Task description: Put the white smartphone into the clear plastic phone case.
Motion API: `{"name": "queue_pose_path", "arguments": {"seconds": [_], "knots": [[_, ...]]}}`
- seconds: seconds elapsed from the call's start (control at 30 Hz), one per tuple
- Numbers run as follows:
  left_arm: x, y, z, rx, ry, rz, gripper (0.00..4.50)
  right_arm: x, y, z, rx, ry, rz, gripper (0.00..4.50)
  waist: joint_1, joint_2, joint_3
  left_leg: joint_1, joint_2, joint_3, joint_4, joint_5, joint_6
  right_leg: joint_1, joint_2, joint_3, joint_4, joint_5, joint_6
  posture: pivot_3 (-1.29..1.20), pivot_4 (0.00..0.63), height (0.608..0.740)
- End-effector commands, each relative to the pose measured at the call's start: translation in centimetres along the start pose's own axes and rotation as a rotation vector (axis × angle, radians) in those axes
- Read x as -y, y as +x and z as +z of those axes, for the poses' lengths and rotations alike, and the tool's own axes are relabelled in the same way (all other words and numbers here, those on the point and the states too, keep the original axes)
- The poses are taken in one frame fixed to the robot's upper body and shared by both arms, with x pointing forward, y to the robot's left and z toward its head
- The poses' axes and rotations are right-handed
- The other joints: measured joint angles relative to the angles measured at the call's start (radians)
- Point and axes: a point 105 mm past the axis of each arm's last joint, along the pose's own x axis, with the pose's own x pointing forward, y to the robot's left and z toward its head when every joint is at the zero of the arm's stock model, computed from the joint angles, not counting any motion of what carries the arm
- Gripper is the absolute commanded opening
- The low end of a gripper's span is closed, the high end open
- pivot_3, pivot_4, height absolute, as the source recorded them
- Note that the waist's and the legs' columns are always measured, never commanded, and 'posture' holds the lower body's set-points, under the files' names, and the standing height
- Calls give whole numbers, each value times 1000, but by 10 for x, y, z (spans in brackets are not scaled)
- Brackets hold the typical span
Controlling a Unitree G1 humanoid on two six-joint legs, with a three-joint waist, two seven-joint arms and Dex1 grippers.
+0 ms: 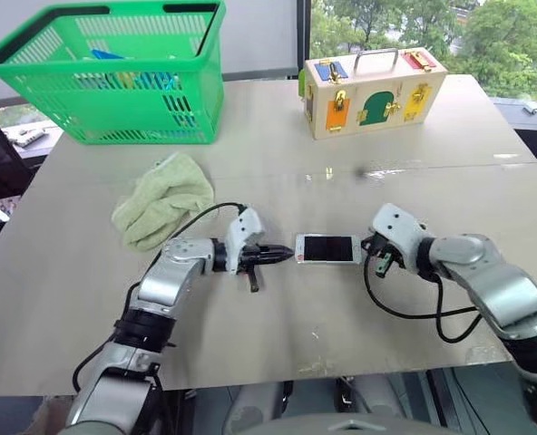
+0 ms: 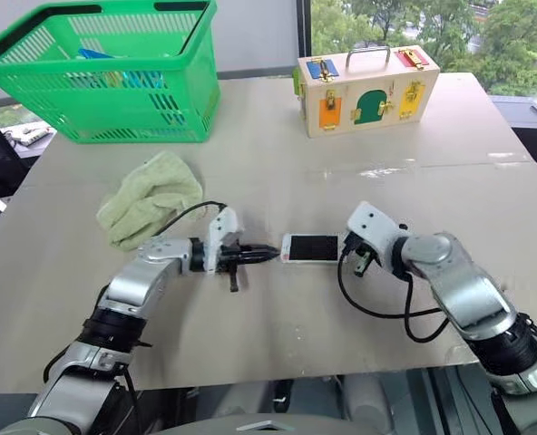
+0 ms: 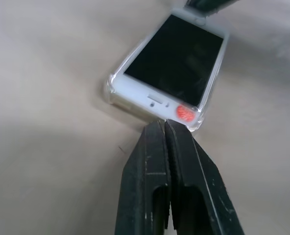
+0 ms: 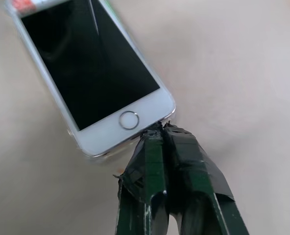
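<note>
A: Head view first, go.

B: White smartphone [image 1: 327,248] is lying flat on the table [image 1: 278,163], sitting directly between the two pincers. Left gripper [image 1: 285,255] is pointing at its near end with both fingers pressed together, tip right at the phone's edge. Right gripper [image 1: 368,246] is sitting at the opposite end, fingers pressed together too.

A: Anything else around?

B: Green cloth [image 1: 162,199] is lying beyond the left gripper, green basket [image 1: 114,72] well past that, wooden latch box [image 1: 375,89] far beyond the right gripper.

A: Left wrist view?

B: Closed black fingers [image 3: 157,161] are touching or nearly touching the phone's end with the reddish mark. Clear plastic phone case [image 3: 110,93] is showing as a glossy rim wrapping the phone's corners, so the phone is sitting in it. Exact contact, can't tell.

A: Right wrist?

B: Fingers [image 4: 155,156] are pressed together, pinching nothing, tip butting against the home-button end. Transparent case edge is showing just under that end.
</note>
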Motion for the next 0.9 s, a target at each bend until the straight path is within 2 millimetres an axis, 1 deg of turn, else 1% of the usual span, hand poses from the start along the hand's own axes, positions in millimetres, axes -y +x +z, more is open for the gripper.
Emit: {"name": "queue_pose_path", "arguments": {"seconds": [0.03, 0.13, 0.23, 0.33, 0.43, 0.53, 0.6, 0.73, 0.9], "knots": [[5, -4, 28, 68, 13, -25, 86, 12, -23, 19, 105, 35, -38, 0, 1, 0, 0, 0, 0, 0, 0, 0, 0, 0, 0, 0, 0, 0, 0, 0, 150, 740], [7, 7, 36, 67, -7, -34, 86, 11, -23, 25, 138, 75, -21, 0, 5, 0, 0, 0, 0, 0, 0, 0, 0, 1, 0, 0, -1, 0, 0, 0, 150, 740], [9, 19, 34, 34, 12, -42, 86, 8, -16, 30, 151, 97, 5, 0, 6, 0, 0, 0, 0, 0, 0, 0, 0, 1, 0, 0, 0, 0, 1, 0, 150, 740], [9, 35, 26, -17, 32, -35, 86, 1, 0, 32, 138, 117, 54, 0, 0, 0, 0, 1, 0, 0, 0, 0, 0, 1, 0, 0, 0, 0, 0, 0, 150, 740], [8, 42, 17, -64, 44, -23, 86, -2, 10, 29, 109, 153, 87, 0, -1, 0, 0, 1, 0, 0, 0, 0, 0, 1, 0, 0, 0, 0, 0, 0, 150, 740], [8, 43, 15, -78, 46, -16, 86, -5, 18, 21, 57, 170, 119, 0, -1, 0, 0, 0, 0, 0, 0, 0, 0, 1, 0, 1, 0, 0, 0, 0, 150, 740], [9, 43, 15, -79, 43, -14, 86, -7, 24, 12, 6, 171, 144, 0, -1, 0, 0, 0, 0, 0, 0, 0, 0, 1, 0, 1, 0, 0, 0, 0, 150, 740], [9, 44, 15, -81, 45, -4, 86, -13, 29, -10, -111, 175, 193, 0, -2, 0, 0, 2, 0, 0, 0, 0, 0, 1, 0, 0, 0, 0, 0, 0, 150, 740], [10, 45, 14, -82, 40, 16, 86, -15, 35, -28, -204, 177, 226, 0, 0, -2, -2, 3, 0, 0, 0, 0, 0, 2, 0, 0, 0, 0, 0, 0, 150, 740]]}}
